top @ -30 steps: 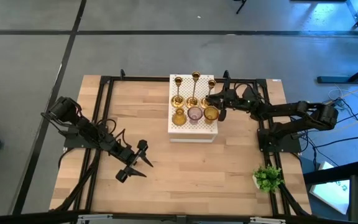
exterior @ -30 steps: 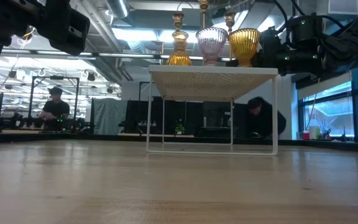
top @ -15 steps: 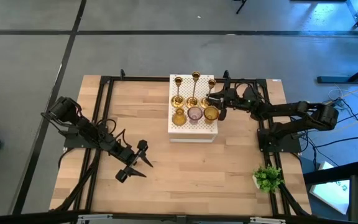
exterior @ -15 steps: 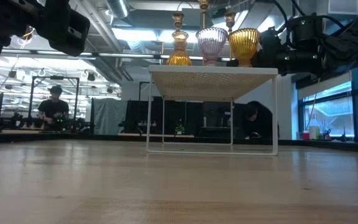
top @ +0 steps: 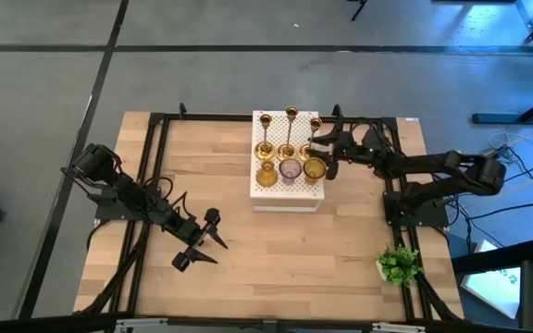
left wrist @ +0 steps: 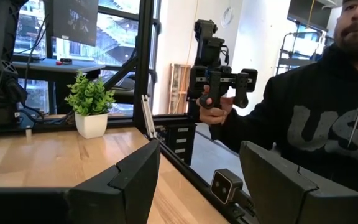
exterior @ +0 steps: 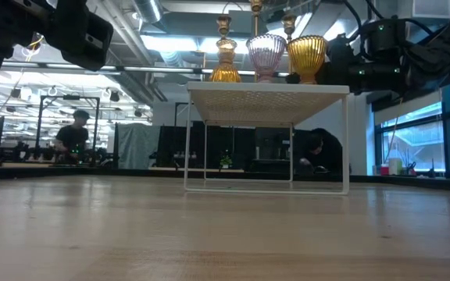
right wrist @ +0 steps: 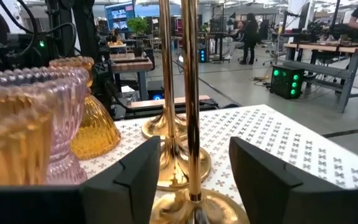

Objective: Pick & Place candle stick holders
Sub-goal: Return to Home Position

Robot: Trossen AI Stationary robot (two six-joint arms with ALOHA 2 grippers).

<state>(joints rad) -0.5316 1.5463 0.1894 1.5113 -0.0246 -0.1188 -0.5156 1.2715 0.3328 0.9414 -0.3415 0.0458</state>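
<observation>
Six candle stick holders stand on top of the white perforated box [top: 286,192]: three slim brass ones [top: 290,135] in the far row, two amber glass ones [top: 266,173] and a pinkish one [top: 290,169] in the near row. My right gripper [top: 319,148] is open at the box's right side. Its fingers stand on either side of the right-hand brass holder's stem [right wrist: 190,93] without touching it. That holder rests on its round base [right wrist: 199,208]. My left gripper [top: 202,242] is open over the table's near left part, with nothing between its fingers [left wrist: 135,180].
A small green plant [top: 398,265] in a white pot stands at the table's near right corner. A black frame [top: 155,166] runs along the table's edges. Bare wood [top: 276,259] lies between the box and the near edge. A person in a dark hoodie [left wrist: 316,124] stands beyond the table.
My right gripper has opened around the right-hand brass holder's stem, which stays upright on the box. Neither arm has shifted.
</observation>
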